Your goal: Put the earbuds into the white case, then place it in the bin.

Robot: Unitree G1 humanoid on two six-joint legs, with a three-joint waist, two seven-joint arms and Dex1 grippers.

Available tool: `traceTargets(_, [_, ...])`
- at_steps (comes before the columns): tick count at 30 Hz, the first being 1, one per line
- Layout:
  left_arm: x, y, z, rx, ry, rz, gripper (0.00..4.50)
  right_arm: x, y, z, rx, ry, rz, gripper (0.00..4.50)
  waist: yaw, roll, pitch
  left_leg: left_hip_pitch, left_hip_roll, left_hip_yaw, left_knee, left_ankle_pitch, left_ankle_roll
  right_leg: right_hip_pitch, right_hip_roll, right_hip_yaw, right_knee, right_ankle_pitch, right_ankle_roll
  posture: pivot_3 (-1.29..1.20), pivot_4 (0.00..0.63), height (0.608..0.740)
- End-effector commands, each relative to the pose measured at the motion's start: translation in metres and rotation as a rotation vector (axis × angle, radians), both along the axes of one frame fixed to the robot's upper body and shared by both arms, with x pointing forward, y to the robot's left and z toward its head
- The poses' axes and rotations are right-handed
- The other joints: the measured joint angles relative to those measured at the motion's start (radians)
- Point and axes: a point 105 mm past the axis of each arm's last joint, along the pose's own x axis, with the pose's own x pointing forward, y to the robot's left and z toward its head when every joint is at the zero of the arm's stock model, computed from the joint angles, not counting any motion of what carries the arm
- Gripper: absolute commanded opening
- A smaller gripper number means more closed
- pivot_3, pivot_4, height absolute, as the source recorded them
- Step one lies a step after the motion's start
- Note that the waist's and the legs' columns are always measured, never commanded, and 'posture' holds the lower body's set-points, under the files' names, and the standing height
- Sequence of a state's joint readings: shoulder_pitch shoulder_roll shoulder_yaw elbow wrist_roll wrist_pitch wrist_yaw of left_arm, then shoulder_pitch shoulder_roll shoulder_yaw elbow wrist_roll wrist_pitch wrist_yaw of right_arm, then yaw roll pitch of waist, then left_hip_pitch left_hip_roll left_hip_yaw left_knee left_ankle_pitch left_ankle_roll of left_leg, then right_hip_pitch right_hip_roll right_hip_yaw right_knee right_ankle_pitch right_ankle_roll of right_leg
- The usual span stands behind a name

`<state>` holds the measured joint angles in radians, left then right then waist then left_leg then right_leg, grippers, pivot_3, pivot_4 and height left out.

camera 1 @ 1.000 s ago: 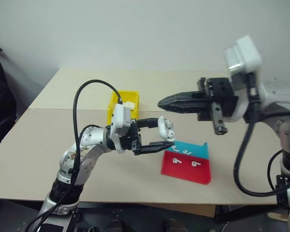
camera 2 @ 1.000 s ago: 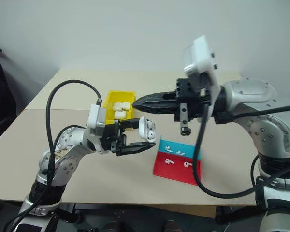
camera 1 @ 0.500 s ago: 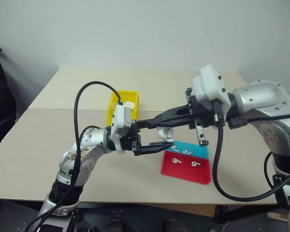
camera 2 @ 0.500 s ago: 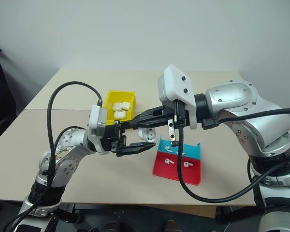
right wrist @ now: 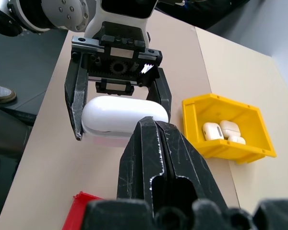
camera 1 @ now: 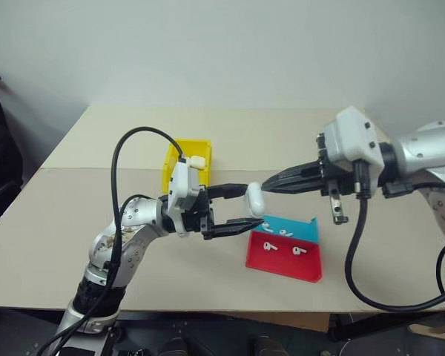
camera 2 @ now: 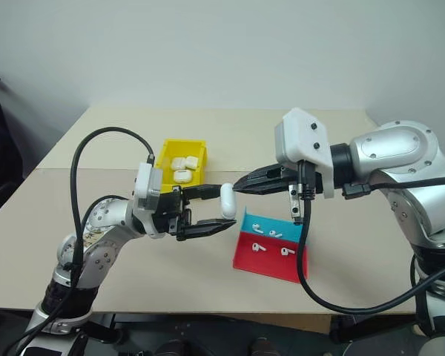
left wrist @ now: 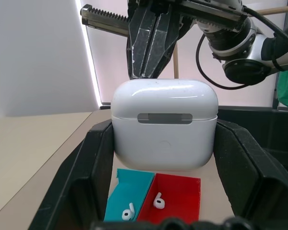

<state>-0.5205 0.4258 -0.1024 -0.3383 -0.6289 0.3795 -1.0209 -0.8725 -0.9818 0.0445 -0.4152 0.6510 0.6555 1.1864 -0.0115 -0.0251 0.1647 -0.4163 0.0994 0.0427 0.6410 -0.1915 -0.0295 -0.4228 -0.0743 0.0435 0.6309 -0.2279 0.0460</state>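
A pale beige bench point(camera 1: 59, 215) carries everything, and a straight seam runs across its top from side to side. Toward the back, left of centre and straddling the seam, the yellow bin point(camera 2: 182, 150) rests on the surface with a few small white cases point(camera 2: 182, 167) inside it. Nearer the front, right of centre, lies a flat tray point(camera 1: 284, 257), blue at the rear and red in front, with white earbuds point(camera 1: 273, 248) scattered in both halves.
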Motion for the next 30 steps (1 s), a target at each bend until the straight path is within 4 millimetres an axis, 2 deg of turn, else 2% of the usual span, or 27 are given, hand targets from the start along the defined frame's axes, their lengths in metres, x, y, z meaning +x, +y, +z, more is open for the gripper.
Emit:
traceTargets(1, [-0.008,-0.001,0.015,-0.026,-0.073,-0.027,2.78,-0.006,-0.008,0.016,0.017,-0.084,-0.007,0.04,0.001,0.0,0.0,0.0,0.0,0.0,0.0,0.0,0.0,0.0,0.0,0.0,0.0,0.0,0.0,0.0,0.15,0.74])
traceTargets(5, [-0.007,-0.001,0.013,-0.027,-0.071,-0.026,2.78,-0.005,-0.01,0.024,0.034,-0.124,-0.024,0.04,0.0,0.0,0.0,0.0,0.0,0.0,0.0,0.0,0.0,0.0,0.0,0.0,0.0,0.0,0.0,0.0,0.15,0.74])
traceTargets(9, [-0.006,-0.002,0.012,-0.029,-0.068,-0.02,2.78,-0.011,-0.004,0.037,0.118,-0.125,0.007,0.04,-0.002,0.0,0.0,0.0,0.0,0.0,0.0,0.0,0.0,0.0,0.0,0.0,0.0,0.0,0.0,0.0,0.15,0.74])
traceTargets(13, [-0.001,0.003,0.015,-0.054,-0.065,0.041,2.78,-0.009,-0.002,0.031,0.15,-0.103,-0.005,0.04,0.0,0.0,0.0,0.0,0.0,0.0,0.0,0.0,0.0,0.0,0.0,0.0,0.0,0.0,0.0,0.0,0.15,0.74])
traceTargets(15, [0.014,0.009,0.023,-0.096,-0.065,0.175,2.78,-0.003,-0.003,0.021,0.153,-0.088,-0.058,0.04,0.001,0.0,0.0,0.0,0.0,0.0,0.0,0.0,0.0,0.0,0.0,0.0,0.0,0.0,0.0,0.0,0.15,0.74])
traceTargets(20, [0.073,0.033,0.042,-0.105,-0.065,0.664,2.78,-0.001,-0.007,0.008,0.229,-0.039,-0.131,0.04,0.009,0.0,0.0,0.0,0.0,-0.001,0.002,0.0,0.0,0.001,0.0,0.0,0.001,0.001,0.001,0.0,0.15,0.74])
traceTargets(22, [0.086,0.042,0.047,-0.064,-0.089,0.767,2.78,0.0,-0.009,0.003,0.241,-0.031,-0.154,0.04,0.012,0.0,0.0,0.0,0.0,-0.001,0.002,0.0,0.0,0.001,0.0,0.0,0.001,0.001,0.001,0.0,0.15,0.74])
traceTargets(24, [0.107,0.055,0.049,-0.05,-0.063,0.92,2.78,0.002,-0.011,-0.003,0.254,-0.015,-0.186,0.04,0.012,0.0,0.0,0.0,0.0,0.0,0.001,0.0,0.0,0.001,0.0,0.0,0.0,0.001,0.001,0.0,0.15,0.74])
traceTargets(27, [0.135,0.07,0.043,-0.059,0.0,1.128,2.78,0.006,-0.013,-0.009,0.271,0.001,-0.218,0.04,0.015,0.0,0.0,0.0,-0.001,0.0,0.001,0.0,0.0,0.001,0.0,0.0,0.0,0.001,0.001,0.0,0.15,0.74])
traceTargets(30, [0.155,0.077,0.026,0.068,-0.084,1.27,2.78,0.01,-0.014,-0.012,0.279,0.01,-0.242,0.04,0.014,0.0,0.0,0.0,-0.001,0.0,0.001,0.0,0.0,0.001,0.0,0.0,0.0,0.001,0.001,0.0,0.15,0.74])
